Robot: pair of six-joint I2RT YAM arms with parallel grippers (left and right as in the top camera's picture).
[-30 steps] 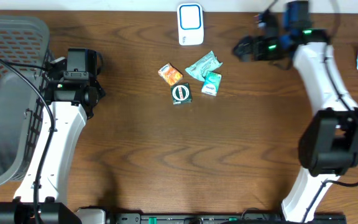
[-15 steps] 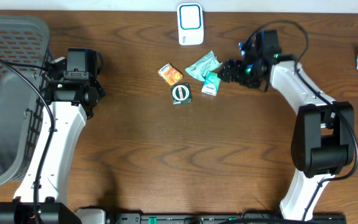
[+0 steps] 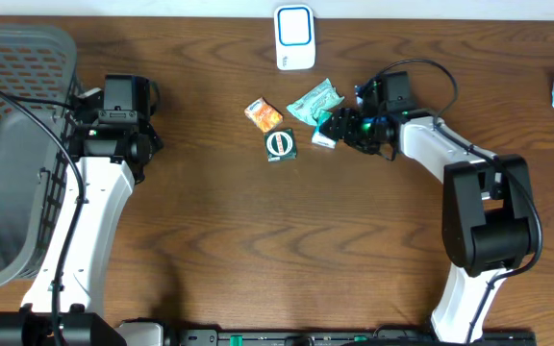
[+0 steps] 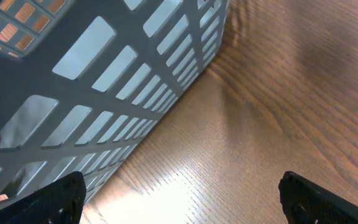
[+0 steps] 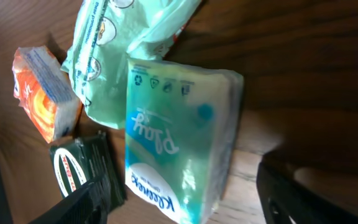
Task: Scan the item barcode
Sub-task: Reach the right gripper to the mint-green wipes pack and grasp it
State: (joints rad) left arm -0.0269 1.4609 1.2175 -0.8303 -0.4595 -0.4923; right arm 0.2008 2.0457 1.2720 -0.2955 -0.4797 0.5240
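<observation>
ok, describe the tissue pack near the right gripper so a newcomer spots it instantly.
Below the white, blue-ringed device at the far edge of the wooden table lies a cluster of four small packets. Rightmost, at the fingertips of the right gripper: a flat rectangular teal-and-white pack, unlike the crumpled mint wrapper, orange packet and dark green square.

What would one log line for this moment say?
stage: pre-grasp | right gripper: open, straddling tissue pack | left gripper: open, beside basket | scanner: no item presented
</observation>
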